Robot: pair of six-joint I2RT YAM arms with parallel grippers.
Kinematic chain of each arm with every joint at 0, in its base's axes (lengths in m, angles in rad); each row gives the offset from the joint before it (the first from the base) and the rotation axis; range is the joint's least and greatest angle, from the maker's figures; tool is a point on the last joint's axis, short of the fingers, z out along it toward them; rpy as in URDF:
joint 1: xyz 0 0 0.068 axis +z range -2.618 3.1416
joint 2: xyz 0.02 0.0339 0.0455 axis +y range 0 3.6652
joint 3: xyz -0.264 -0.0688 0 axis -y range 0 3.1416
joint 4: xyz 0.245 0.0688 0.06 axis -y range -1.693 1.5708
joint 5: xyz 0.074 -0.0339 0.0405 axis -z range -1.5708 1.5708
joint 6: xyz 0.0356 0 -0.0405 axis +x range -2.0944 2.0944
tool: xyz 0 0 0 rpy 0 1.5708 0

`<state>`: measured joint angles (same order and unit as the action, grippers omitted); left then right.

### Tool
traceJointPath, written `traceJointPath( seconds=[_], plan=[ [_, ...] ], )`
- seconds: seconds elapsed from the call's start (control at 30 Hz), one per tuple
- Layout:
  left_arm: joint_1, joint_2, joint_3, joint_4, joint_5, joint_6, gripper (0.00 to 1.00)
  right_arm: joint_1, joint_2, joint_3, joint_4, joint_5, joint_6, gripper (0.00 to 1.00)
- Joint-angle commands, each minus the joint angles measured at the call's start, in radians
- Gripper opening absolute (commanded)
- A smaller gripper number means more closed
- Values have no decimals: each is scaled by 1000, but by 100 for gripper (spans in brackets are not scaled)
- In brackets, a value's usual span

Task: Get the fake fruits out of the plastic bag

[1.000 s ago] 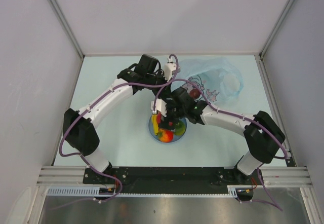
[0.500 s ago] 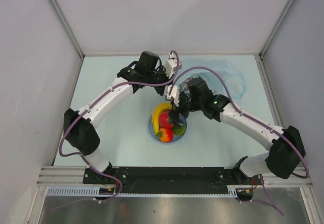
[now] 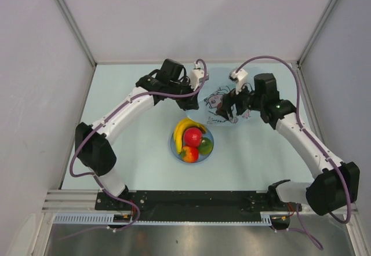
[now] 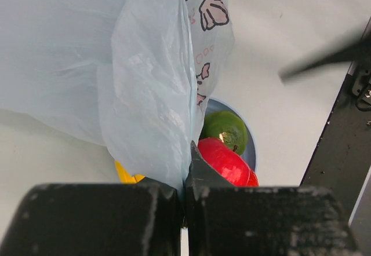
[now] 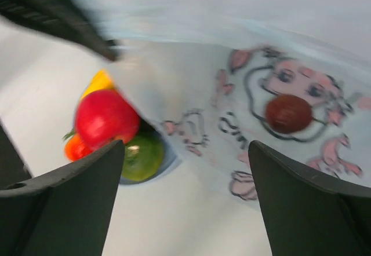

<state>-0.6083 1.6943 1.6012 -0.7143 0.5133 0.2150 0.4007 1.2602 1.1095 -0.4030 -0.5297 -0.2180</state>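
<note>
The plastic bag [image 3: 255, 94] lies at the back right, pale blue with a cartoon print. My left gripper [image 3: 200, 85] is shut on its edge and holds it up; in the left wrist view the bag [image 4: 145, 82] hangs from the shut gripper [image 4: 186, 178]. My right gripper [image 3: 227, 109] is open and empty over the bag's printed side [image 5: 232, 76]. A small maroon fruit [image 5: 288, 113] shows through the bag. The banana [image 3: 182, 130], red apple [image 3: 193, 135], green fruit [image 3: 204, 146] and red-orange fruit [image 3: 189, 154] lie on the blue plate [image 3: 173, 146].
The plate stands mid-table, just in front of the bag's near edge. Grey walls close in the table on the left, back and right. Purple cables loop above both arms. The arm bases stand at the near edge.
My right gripper has moved from over the plate back and right to above the bag. The red apple it carried now lies on the plate. The left gripper stays holding the bag.
</note>
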Motion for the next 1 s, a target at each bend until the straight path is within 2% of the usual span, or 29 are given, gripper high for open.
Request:
traceJointPath(
  seconds=[0.0, 0.07, 0.23, 0.47, 0.53, 0.6, 0.7, 0.8, 0.97],
  plan=[
    [-1, -12, 68, -14, -9, 32, 0, -126, 11, -19, 120, 106, 241, 89],
    [-1, -15, 66, -13, 1, 30, 0, -158, 33, -20, 142, 143, 249, 81],
    [-1, -15, 59, -7, 11, 23, 0, -163, 93, -20, 202, 192, 221, 68],
    [1, -30, 46, -4, 13, 23, 0, -160, 217, -20, 251, 258, 307, 64],
    [1, -36, 42, -4, 8, 26, 0, -157, 258, -19, 270, 286, 330, 68],
    [-1, -47, 32, -4, 1, 29, 0, -148, 301, -19, 277, 303, 333, 79],
    [-1, -61, 19, -4, -7, 35, 0, -134, 361, -20, 288, 318, 338, 87],
    [-1, -68, 9, -7, -12, 41, 0, -123, 416, -19, 303, 358, 365, 91],
    [-1, -85, -15, -8, -35, 55, 0, -123, 490, -10, 349, 418, 358, 91]
  ],
)
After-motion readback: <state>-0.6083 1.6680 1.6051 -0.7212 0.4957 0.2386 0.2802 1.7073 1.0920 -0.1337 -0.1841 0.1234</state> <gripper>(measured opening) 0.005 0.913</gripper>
